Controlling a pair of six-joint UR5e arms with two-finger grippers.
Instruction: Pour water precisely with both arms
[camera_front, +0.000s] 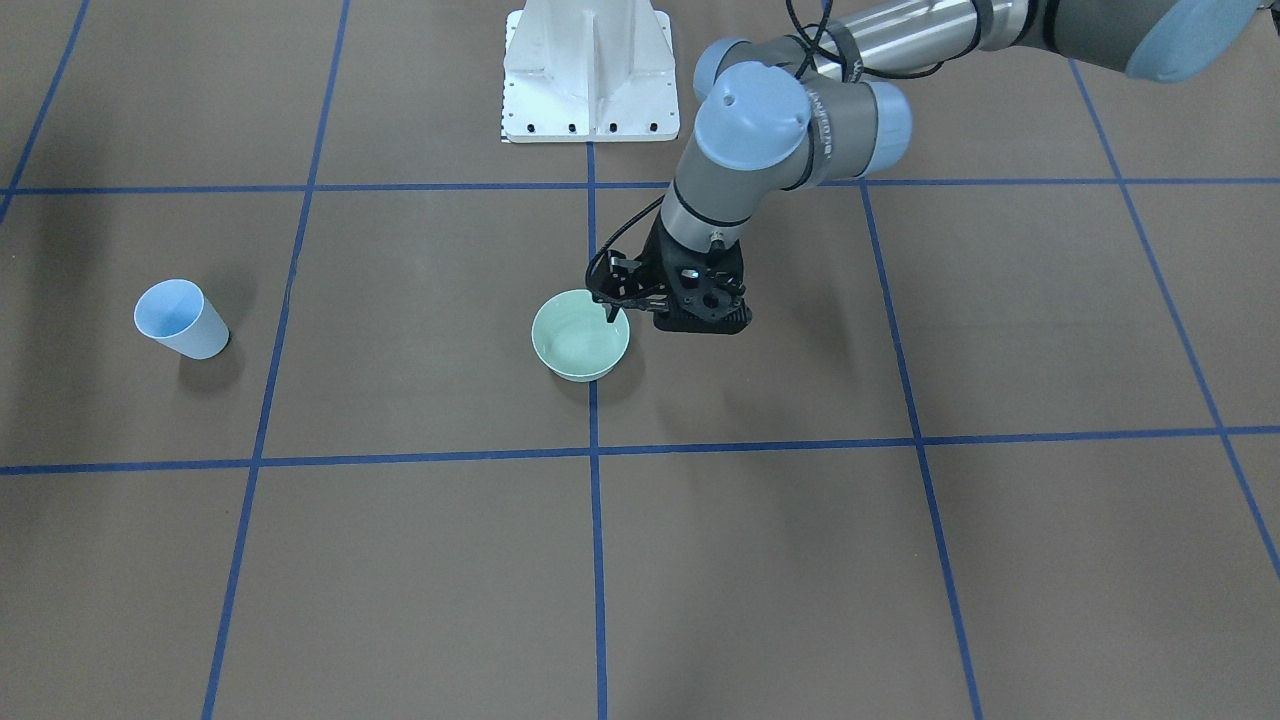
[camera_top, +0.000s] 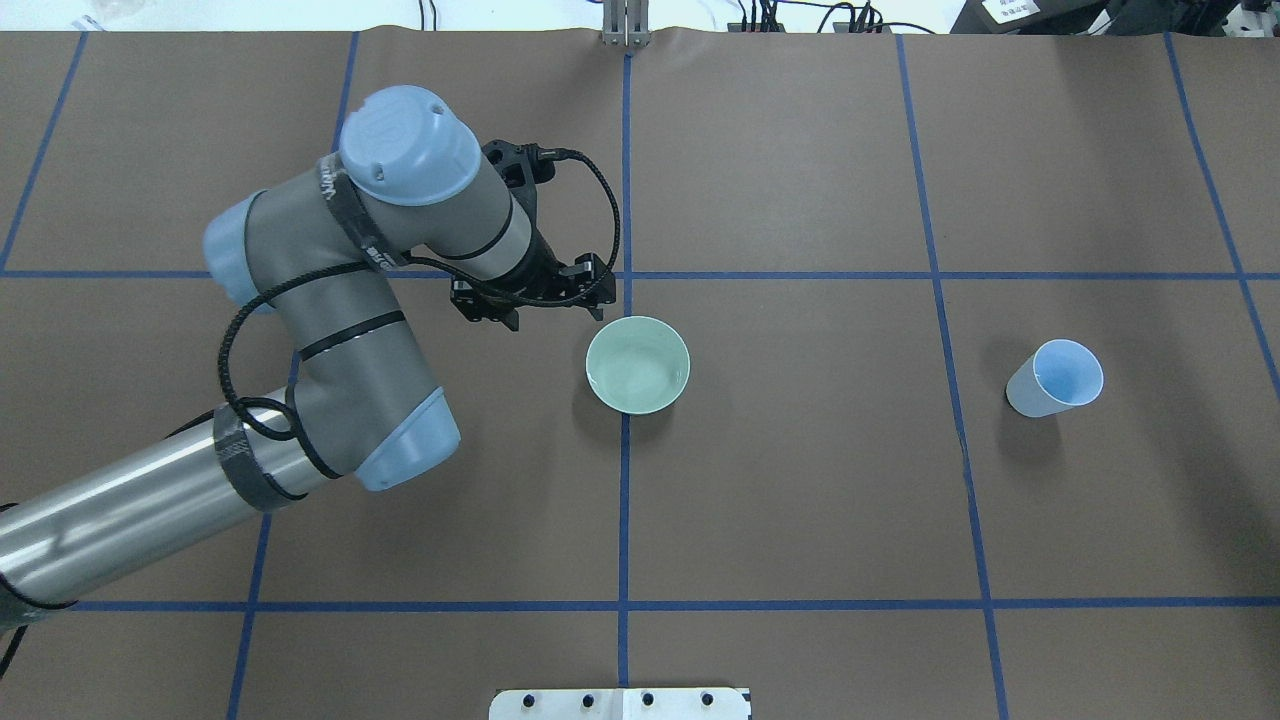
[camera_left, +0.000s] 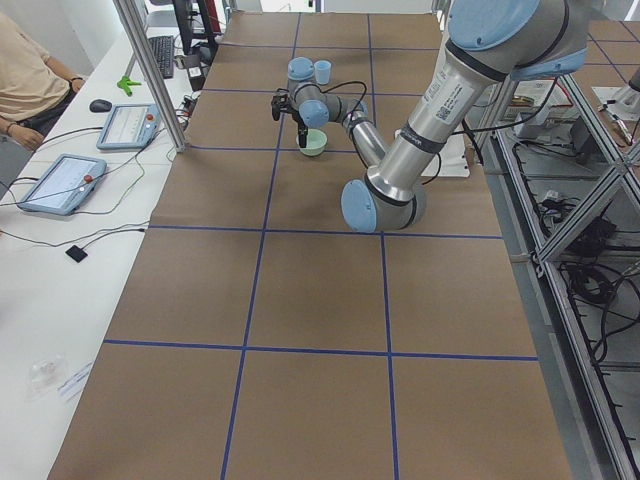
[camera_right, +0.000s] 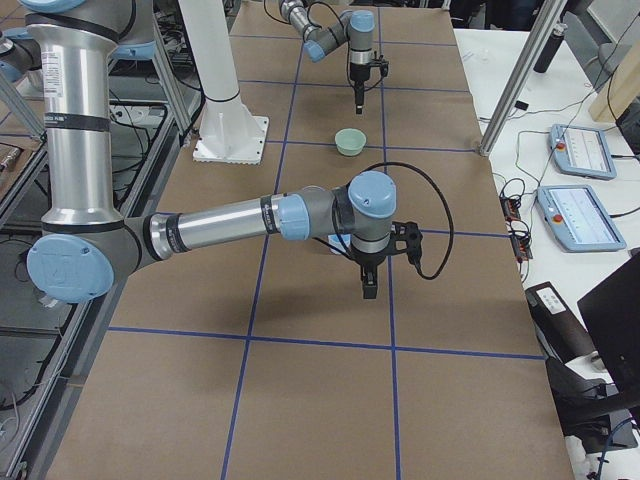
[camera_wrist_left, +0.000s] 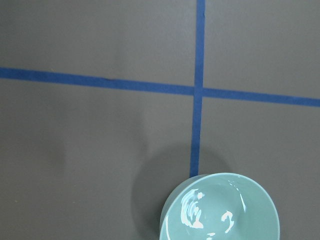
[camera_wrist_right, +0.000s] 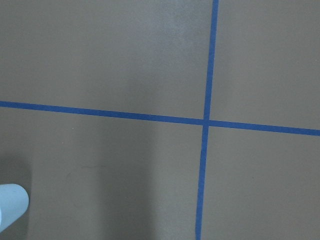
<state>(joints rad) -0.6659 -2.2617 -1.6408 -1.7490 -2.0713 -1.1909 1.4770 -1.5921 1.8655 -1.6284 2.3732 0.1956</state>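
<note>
Hovering L gripper (camera_front: 610, 312) above bowl (camera_front: 582, 371), jaws open, empty; R gripper (camera_right: 366, 289) jaws unclear.

Brown table (camera_top: 800, 500), blue tape grid (camera_top: 800, 275), mint bowl (camera_top: 637, 365), pale-blue cup (camera_top: 1055, 378)

The left wrist view cuts your green bowl (camera_wrist_left: 220, 210) off at 5 o'clock; whether its glints are water, you cannot tell. The right wrist view leaves you a sliver of blue cup (camera_wrist_right: 11, 205) at 8 o'clock. The right gripper (camera_right: 368, 288) shows only side-on, and whether its jaws are open, you cannot tell; the left gripper (camera_front: 611, 310) shows small, but reads as open.
</note>
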